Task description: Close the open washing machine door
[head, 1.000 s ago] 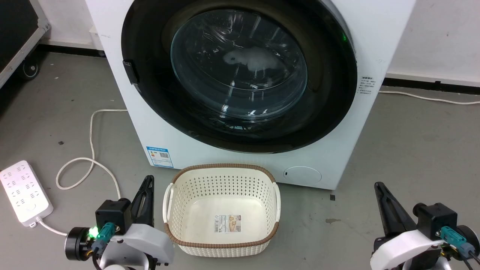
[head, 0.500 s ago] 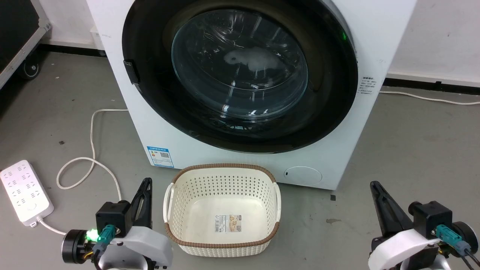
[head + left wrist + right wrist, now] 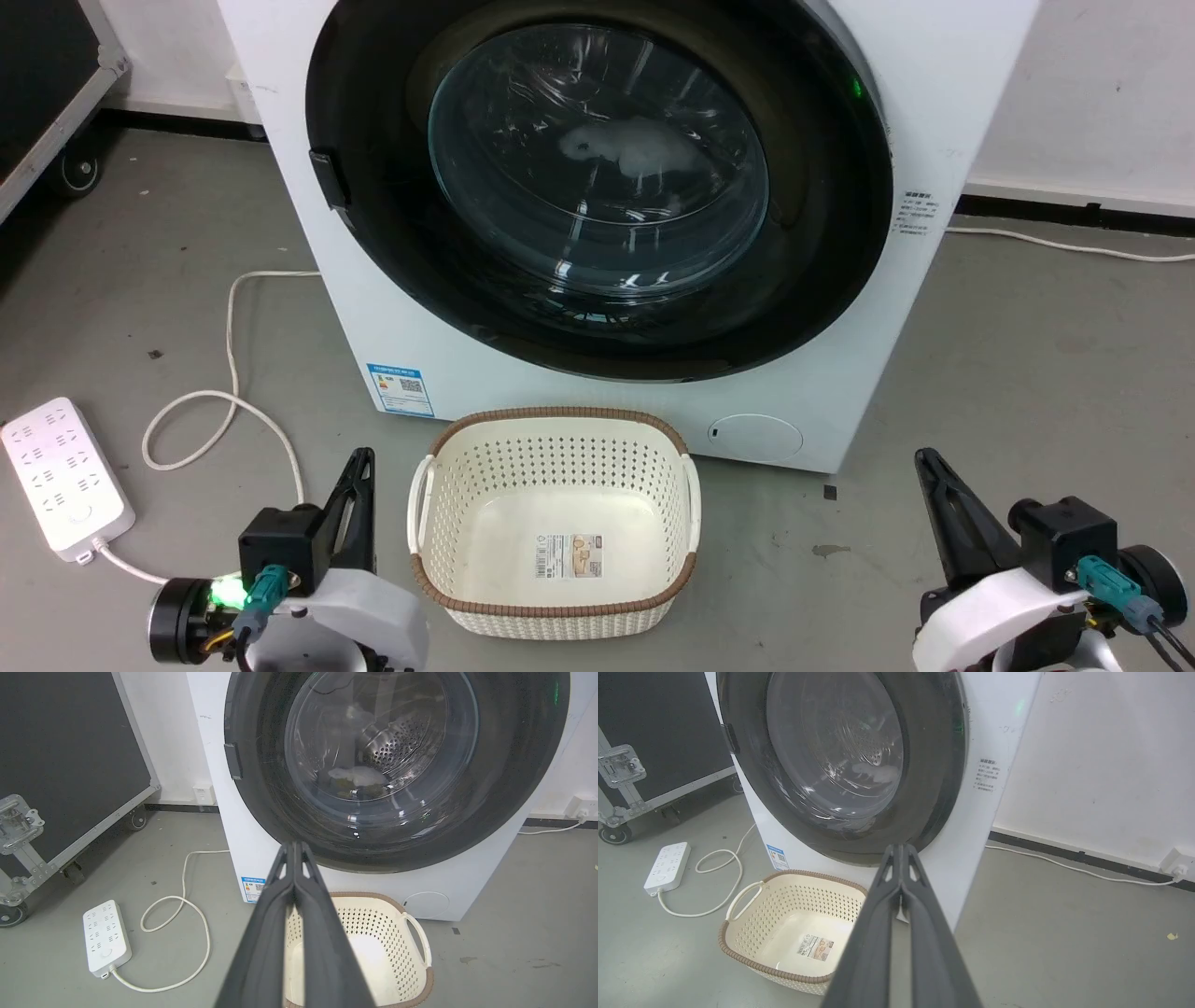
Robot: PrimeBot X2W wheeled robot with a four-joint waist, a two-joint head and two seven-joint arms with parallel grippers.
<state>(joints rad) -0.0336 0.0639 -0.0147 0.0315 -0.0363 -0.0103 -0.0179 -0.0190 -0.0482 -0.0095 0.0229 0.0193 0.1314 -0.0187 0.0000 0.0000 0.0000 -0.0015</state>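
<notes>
1. Far left, on the grey floor: white power strip, with a looped white cable trailing toward the machine.
2. Lower left: left hand, fingers pressed together, holding nothing, just beside the basket's left handle.
3. Centre front: cream perforated basket on the floor, just before the washing machine (a printed label on its bottom).
4. Behind it: washing machine door, glossy black around a clear glass bowl, lying flat against the machine's front; something pale visible through the glass.
5. Lower right: right hand, fingers closed tight, empty, well apart from the door.
</notes>
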